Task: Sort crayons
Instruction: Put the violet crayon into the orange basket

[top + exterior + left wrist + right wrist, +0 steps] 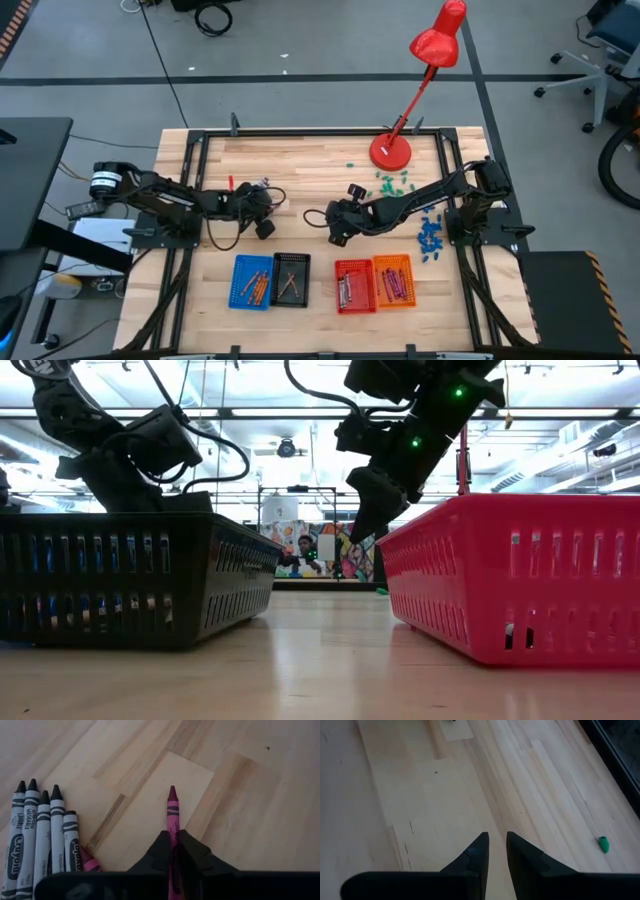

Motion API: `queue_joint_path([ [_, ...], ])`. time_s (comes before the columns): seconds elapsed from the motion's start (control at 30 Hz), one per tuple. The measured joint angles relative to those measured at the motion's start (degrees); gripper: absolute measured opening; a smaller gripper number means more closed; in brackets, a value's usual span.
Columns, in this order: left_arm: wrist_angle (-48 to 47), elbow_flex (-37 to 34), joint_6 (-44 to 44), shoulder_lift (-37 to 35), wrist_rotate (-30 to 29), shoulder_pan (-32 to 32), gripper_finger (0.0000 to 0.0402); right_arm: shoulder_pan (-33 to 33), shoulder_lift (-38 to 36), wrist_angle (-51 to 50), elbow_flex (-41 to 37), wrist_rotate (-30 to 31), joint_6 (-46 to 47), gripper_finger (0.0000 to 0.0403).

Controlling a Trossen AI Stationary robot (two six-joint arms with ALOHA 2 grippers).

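Clamped between the fingers of my left gripper (173, 851) at the bottom centre of the left wrist view is a magenta crayon (172, 812), its tip pointing up the frame over bare table (240, 780). At the lower left of that frame I see five grey crayons (42, 840) lying side by side, touching, with a pink one (90, 865) poking out beneath them.

Looking down from the high view, four baskets sit along the bottom of the table: blue basket (252, 281), black basket (291, 278), red basket (354, 285) and orange basket (394, 281), each with crayons inside. Just above them, at centre, my right gripper (497, 847) hangs over bare wood, its fingers a narrow gap apart and holding nothing. Farther up stands a red lamp (391, 150), with green bits (392, 182) beside its base.
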Motion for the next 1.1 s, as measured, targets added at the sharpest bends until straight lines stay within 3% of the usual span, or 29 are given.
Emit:
queue_joint_path([
  [0.53,2.5,-0.6,1.0,-6.5,1.8,0.0,0.0028,0.0,0.0,1.1,0.0,-0.8,0.0,0.0072],
  [0.63,7.6,-0.6,2.5,-6.8,1.4,-0.2,0.0029,0.0,0.0,3.8,-0.2,-0.8,0.0,0.0072],
  [0.93,30.6,-0.4,9.6,-6.8,0.8,-0.5,0.0029,-0.5,0.0,25.0,-6.3,-1.0,-6.5,0.0072],
  [1.1,39.6,-0.4,14.6,-6.8,1.4,-1.9,0.003,-2.2,0.0,36.6,-8.6,-8.1,-10.6,0.0078],
])
